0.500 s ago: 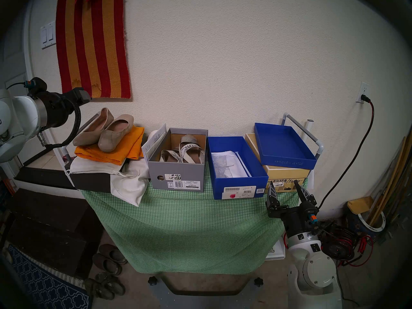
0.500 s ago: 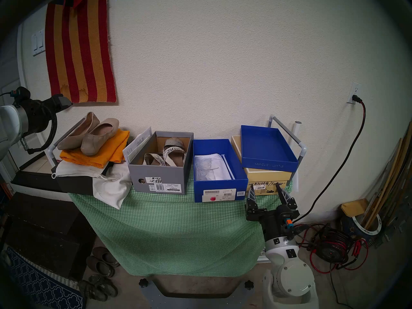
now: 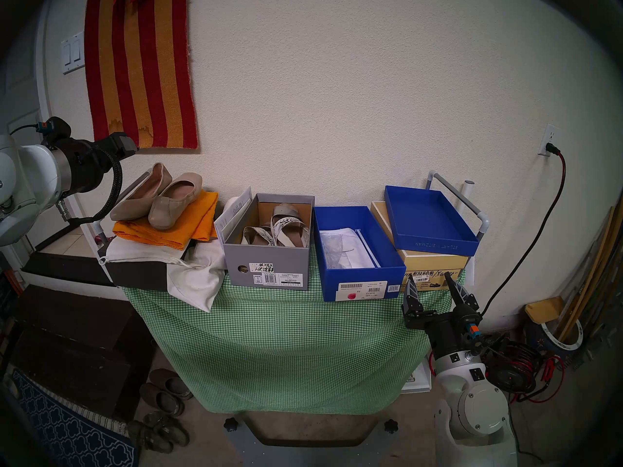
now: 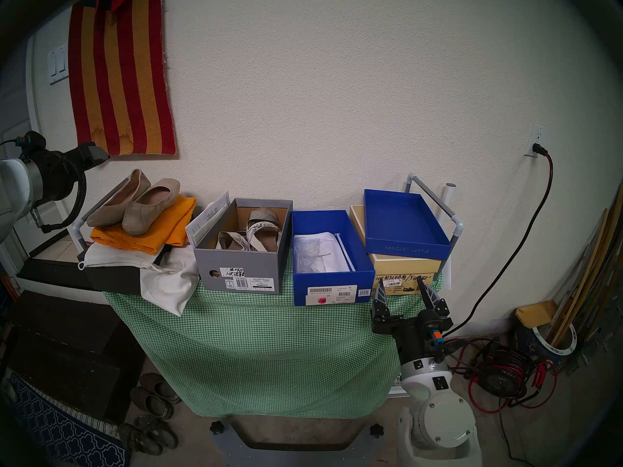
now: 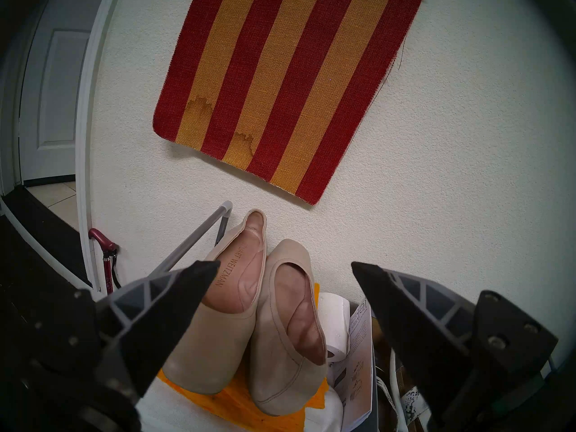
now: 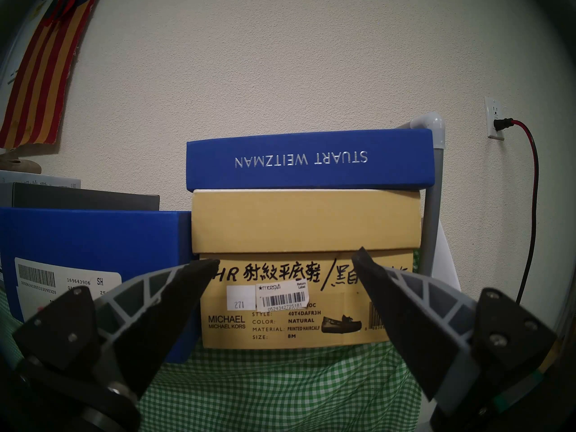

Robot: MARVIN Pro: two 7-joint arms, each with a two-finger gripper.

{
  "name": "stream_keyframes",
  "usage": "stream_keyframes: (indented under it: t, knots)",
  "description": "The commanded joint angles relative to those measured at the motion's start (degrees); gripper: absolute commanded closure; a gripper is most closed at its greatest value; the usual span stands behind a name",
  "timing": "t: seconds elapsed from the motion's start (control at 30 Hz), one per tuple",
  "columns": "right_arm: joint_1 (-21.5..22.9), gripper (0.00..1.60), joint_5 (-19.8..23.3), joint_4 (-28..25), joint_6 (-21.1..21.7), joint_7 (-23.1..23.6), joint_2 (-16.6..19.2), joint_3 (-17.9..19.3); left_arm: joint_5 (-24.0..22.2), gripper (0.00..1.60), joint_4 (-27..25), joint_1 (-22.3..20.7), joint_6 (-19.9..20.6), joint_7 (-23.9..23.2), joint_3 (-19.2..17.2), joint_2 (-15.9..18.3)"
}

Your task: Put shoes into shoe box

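Gingham-draped table (image 3: 286, 338) against a textured wall (image 3: 337, 85) — striped hanging (image 3: 141, 68) upper left.

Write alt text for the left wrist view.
Two beige ballet flats lie side by side on an orange cloth, framed by the open left gripper. A red-and-gold striped cloth hangs on the wall behind.

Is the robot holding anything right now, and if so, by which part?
Nothing is held. The left end effector is open above the beige flats; the right end effector is open, facing the tan box.
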Motion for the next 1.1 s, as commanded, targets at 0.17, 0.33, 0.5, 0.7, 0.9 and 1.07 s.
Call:
stream_keyframes:
  t: [0.17, 0.33, 0.5, 0.7, 0.9, 1.07]
  knots:
    - [0.0, 0.00, 0.0, 0.0, 0.0, 0.0, 0.0, 0.0, 0.0, 0.00, 0.1, 0.0, 0.0, -0.1, 0.1, 0.2]
    - [0.0, 0.00, 0.0, 0.0, 0.0, 0.0, 0.0, 0.0, 0.0, 0.00, 0.1, -0.1, 0.1, 0.0, 0.2, 0.2]
    - [0.0, 0.00, 0.0, 0.0, 0.0, 0.0, 0.0, 0.0, 0.0, 0.00, 0.1, -0.2, 0.1, 0.0, 0.2, 0.2]
    - [0.0, 0.00, 0.0, 0.0, 0.0, 0.0, 0.0, 0.0, 0.1, 0.00, 0.1, -0.3, 0.1, 0.0, 0.3, 0.3]
    - [0.0, 0.00, 0.0, 0.0, 0.0, 0.0, 0.0, 0.0, 0.1, 0.00, 0.1, -0.4, 0.2, 0.1, 0.3, 0.3]
    - [0.0, 0.00, 0.0, 0.0, 0.0, 0.0, 0.0, 0.0, 1.3, 0.00, 3.1, 1.3, 3.7, 1.3, -2.8, 3.5]
